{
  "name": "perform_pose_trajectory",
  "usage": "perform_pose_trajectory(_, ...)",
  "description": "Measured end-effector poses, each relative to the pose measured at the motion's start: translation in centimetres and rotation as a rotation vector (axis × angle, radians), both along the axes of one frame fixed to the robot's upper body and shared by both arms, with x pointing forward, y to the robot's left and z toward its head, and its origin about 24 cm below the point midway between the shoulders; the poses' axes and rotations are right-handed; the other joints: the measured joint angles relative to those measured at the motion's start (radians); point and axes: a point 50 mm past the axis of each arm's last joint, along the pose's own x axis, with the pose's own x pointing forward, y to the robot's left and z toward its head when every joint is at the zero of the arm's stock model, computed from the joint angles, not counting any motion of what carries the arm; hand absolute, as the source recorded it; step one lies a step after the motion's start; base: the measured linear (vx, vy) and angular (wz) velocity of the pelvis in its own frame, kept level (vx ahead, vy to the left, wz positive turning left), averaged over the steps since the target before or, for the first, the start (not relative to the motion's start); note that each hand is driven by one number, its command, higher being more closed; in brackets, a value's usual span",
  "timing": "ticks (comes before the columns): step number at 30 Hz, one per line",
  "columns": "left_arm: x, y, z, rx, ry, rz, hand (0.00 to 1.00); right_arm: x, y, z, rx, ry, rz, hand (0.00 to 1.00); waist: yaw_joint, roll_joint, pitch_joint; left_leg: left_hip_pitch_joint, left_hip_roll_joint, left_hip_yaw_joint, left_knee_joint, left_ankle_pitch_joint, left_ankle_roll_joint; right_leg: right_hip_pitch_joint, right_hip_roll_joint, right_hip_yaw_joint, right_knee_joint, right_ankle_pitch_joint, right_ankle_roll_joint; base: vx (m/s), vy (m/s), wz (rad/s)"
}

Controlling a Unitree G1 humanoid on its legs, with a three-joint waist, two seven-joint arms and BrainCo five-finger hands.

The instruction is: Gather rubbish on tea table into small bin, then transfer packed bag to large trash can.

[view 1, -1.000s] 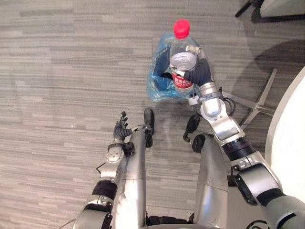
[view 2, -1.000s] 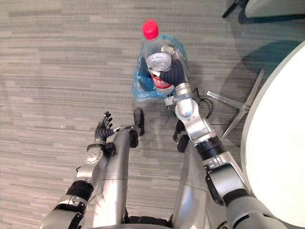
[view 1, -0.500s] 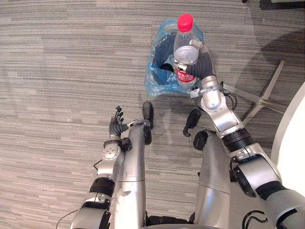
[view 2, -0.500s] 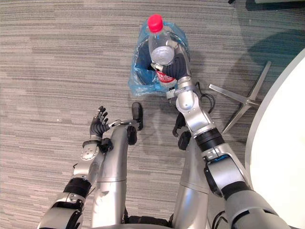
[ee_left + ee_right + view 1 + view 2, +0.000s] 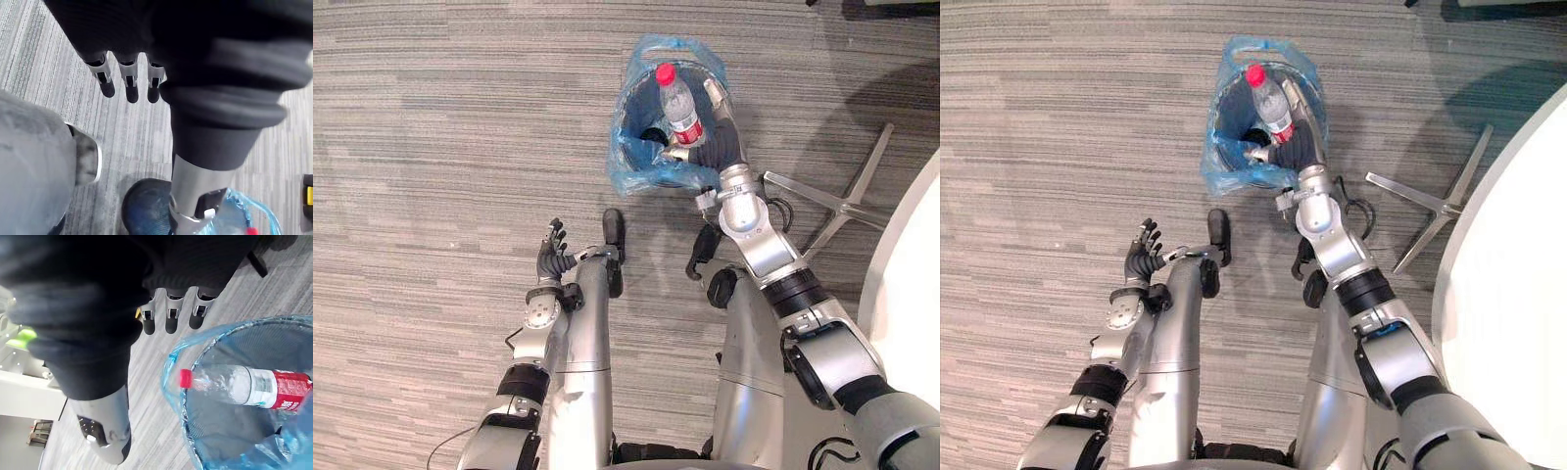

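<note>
Grey striped carpet [image 5: 431,147] covers the floor below me. The curved edge of a white table [image 5: 1518,294] runs down my right side. Silver legs of a chair base [image 5: 842,201] splay on the carpet between the table and the bin.

The small dark bin [image 5: 636,122] stands on the floor straight ahead of me, well apart from the table. It is lined with a blue bag [image 5: 628,174], whose crinkled plastic folds out over the rim all the way round.

My right hand [image 5: 715,147] reaches out over the near right side of the bin's mouth. In the right wrist view its fingers [image 5: 170,316] are straight and spread, with the thumb standing apart from them. They hold nothing. I cannot tell whether any part of the hand touches the bottle.

My left hand [image 5: 551,262] hangs low beside my left leg, well apart from the bin. Its fingers are open and spread, and it holds nothing.

A clear plastic bottle [image 5: 680,108] with a red label lies tilted inside the lined bin. Its base is toward my right hand and its neck slants toward the far rim. Its red cap [image 5: 665,73] sits just inside the bag's edge.
</note>
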Motion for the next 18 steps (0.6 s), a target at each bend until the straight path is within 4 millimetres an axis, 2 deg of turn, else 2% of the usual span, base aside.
perform_pose_trajectory(4,0.0,-0.1,0.1,-0.002,-0.008,-0.002,0.00,-0.7,0.7,-0.7,-0.056,-0.017,0.026,0.00,-0.001,-0.024,0.000,0.022,0.002,0.004,-0.026,0.007,-0.011,0.012,0.005,0.002,-0.014,0.001,-0.001,-0.01,0.000,-0.02)
perform_pose_trajectory(7,0.0,0.2,0.1,-0.007,-0.005,0.012,0.00,-0.8,1.1,-0.8,-0.127,-0.045,0.017,0.00,0.000,-0.025,0.000,0.029,0.013,0.001,-0.030,0.008,-0.013,0.025,0.016,-0.005,-0.028,0.012,-0.017,-0.01,-0.011,-0.05)
perform_pose_trajectory(12,0.0,0.3,0.0,-0.010,-0.003,0.020,0.00,-0.9,1.5,-0.9,-0.240,-0.082,0.004,0.00,0.000,-0.025,0.000,0.031,0.013,-0.002,-0.050,0.016,-0.018,0.025,0.017,-0.011,-0.039,0.012,-0.018,0.00,-0.005,0.01)
perform_pose_trajectory(15,0.0,0.3,0.0,-0.010,-0.004,0.020,0.00,-0.5,1.8,-1.2,-0.329,-0.089,-0.012,0.00,0.000,-0.025,0.000,0.029,0.013,-0.009,-0.062,0.021,-0.026,0.023,0.017,-0.020,-0.042,0.012,-0.018,0.00,-0.018,0.04)
perform_pose_trajectory(18,0.0,0.4,0.2,-0.010,-0.021,0.023,0.00,0.5,1.4,-1.6,-0.416,-0.063,-0.067,0.00,0.002,-0.025,0.000,0.020,0.012,-0.015,-0.072,0.028,-0.030,0.015,0.017,-0.027,-0.043,0.011,-0.017,0.00,-0.014,0.06)
